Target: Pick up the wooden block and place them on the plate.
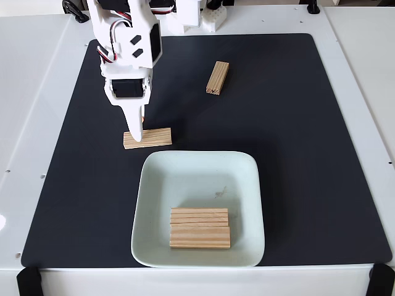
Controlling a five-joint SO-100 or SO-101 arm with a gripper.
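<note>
In the fixed view, one wooden block [148,138] lies flat on the black mat [296,154], just above the plate's upper left corner, its long axis running nearly left to right with the right end tipped slightly upward in the picture. A second block [217,78] lies well apart, higher and to the right, its long axis close to vertical in the picture and leaning a little to the right at the top. Two more blocks [200,228] rest side by side inside the plate [154,203], both lengthwise left to right, touching along their long sides in the lower middle of the dish. The plate sits near the mat's lower edge; broad bare mat lies to its right and around the upper block, while the left block lies just beside the plate's rim. The white bench [37,92] borders the mat on all sides. The end effector [137,134] points down over the left end of the near block, its white finger overlapping that end; whether its jaws are spread or clamped on the block cannot be told from this angle.
</note>
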